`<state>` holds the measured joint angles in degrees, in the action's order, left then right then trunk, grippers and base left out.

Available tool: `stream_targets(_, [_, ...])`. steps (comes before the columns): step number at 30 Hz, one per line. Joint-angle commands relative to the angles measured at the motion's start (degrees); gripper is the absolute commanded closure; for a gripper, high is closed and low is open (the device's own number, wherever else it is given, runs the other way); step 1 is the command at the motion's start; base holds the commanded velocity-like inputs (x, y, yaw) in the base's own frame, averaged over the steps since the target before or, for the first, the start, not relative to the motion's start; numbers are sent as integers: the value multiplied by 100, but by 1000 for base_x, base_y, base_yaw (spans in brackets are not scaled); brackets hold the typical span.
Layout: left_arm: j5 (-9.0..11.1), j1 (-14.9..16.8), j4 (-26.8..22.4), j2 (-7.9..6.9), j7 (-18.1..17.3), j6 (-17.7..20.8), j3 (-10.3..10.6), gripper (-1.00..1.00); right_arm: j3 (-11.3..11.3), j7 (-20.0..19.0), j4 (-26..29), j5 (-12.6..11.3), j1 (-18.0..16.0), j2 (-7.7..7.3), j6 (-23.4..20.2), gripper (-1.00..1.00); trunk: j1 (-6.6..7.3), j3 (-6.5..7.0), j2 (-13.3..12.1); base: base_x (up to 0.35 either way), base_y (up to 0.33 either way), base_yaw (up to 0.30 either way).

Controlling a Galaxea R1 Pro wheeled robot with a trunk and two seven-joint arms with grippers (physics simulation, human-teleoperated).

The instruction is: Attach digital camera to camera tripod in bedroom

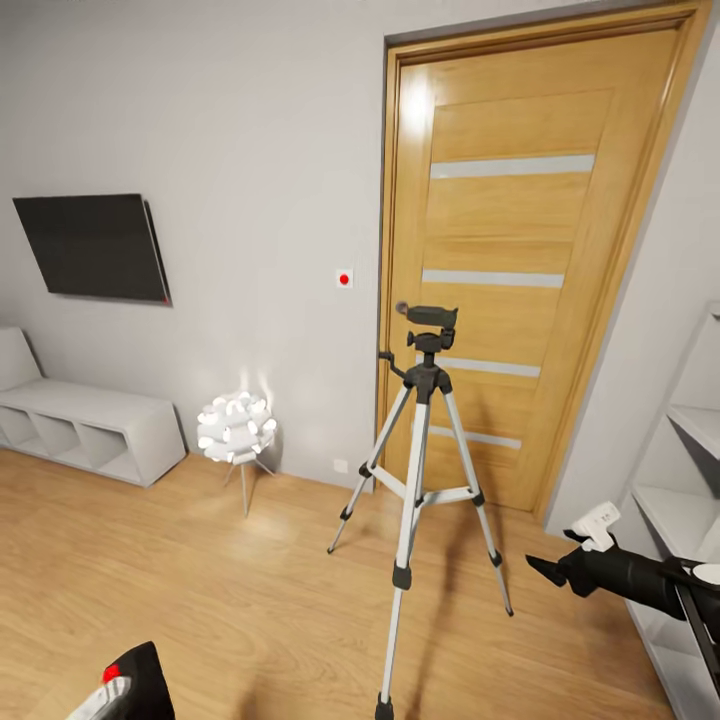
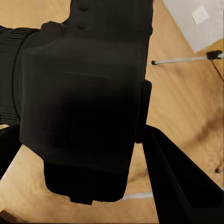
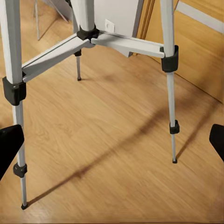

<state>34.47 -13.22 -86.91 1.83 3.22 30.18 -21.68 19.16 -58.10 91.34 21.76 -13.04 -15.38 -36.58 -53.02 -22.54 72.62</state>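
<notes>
Matte black, nearest the lens: the camera (image 2: 79, 107) sits clamped between the fingers of the left gripper (image 2: 88, 154), low at the robot's left side; in the head view only a corner with its red dot shows (image 1: 130, 685).
Handling: a small, rigid box, probably light; the smooth body could slip or twist, and the lens barrel is the part to keep clear of knocks. The present hold across the body looks the sound one, leaving the base free for mounting.
Right gripper (image 1: 548, 570): held out low towards the stand, its fingers spread well apart with nothing between them; the right wrist view looks through them at the legs.
Tripod (image 1: 415, 480): standing upright on the plank floor (image 1: 200, 590), well ahead of the camera, its silver legs splayed and its black head bare. Tall and thin-legged, it would likely tip under a sideways push; steady it by the centre column.
Behind: oak door (image 1: 520, 250), ball lamp (image 1: 236, 428), wall TV (image 1: 95, 245).
</notes>
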Motion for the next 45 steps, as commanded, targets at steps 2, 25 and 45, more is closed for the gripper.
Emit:
stream_targets(2, [373, 127, -66, -143, -35, 263, -68, 100, 15, -43, 7, 42, -1, 0, -40, -100, 44, 30, -77, 0, 0, 0])
stream_targets(25, [1069, 434, 871, -550, -122, 142, -201, 100, 18, -129, 78, -28, 271, 7, -25, -100, 549, 443, -1000, 0, 0, 0])
stream_targets(45, [1019, -216, 73, -553, -210, -398, -251, 100, 27, -263, 85, -31, 302, 9, 8, -100, 989, 802, -1802, 0, 0, 0])
